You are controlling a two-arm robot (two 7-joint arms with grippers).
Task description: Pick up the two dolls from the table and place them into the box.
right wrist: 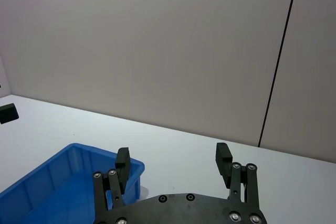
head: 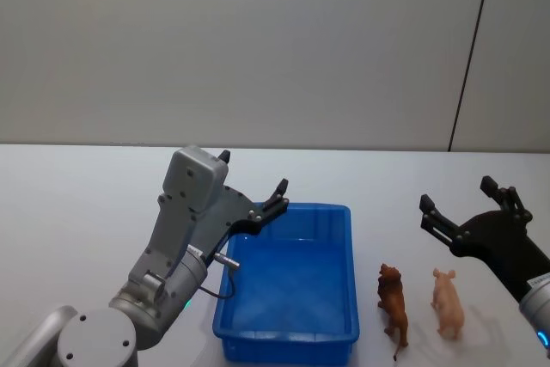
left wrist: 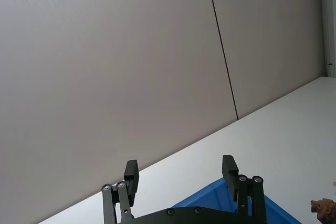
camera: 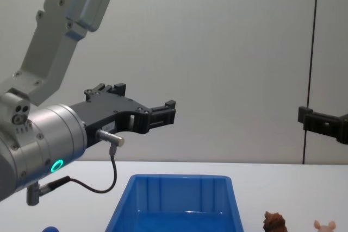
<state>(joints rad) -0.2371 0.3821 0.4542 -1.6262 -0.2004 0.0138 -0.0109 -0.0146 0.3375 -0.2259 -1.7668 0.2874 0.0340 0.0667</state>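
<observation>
Item, brown doll (head: pixel 393 296) and pink doll (head: pixel 447 301): both upright on the desk (head: pixel 86 204), side by side just right of the box (head: pixel 288 351). The box sits open-topped and empty between my arms, so I judge either piece a short carry. Item, my right tool (head: pixel 457 193): spread wide, holding nothing, hanging in the air beyond the dolls. Item, my left tool (head: pixel 253 171): likewise spread and empty, raised over the box's far left corner.
</observation>
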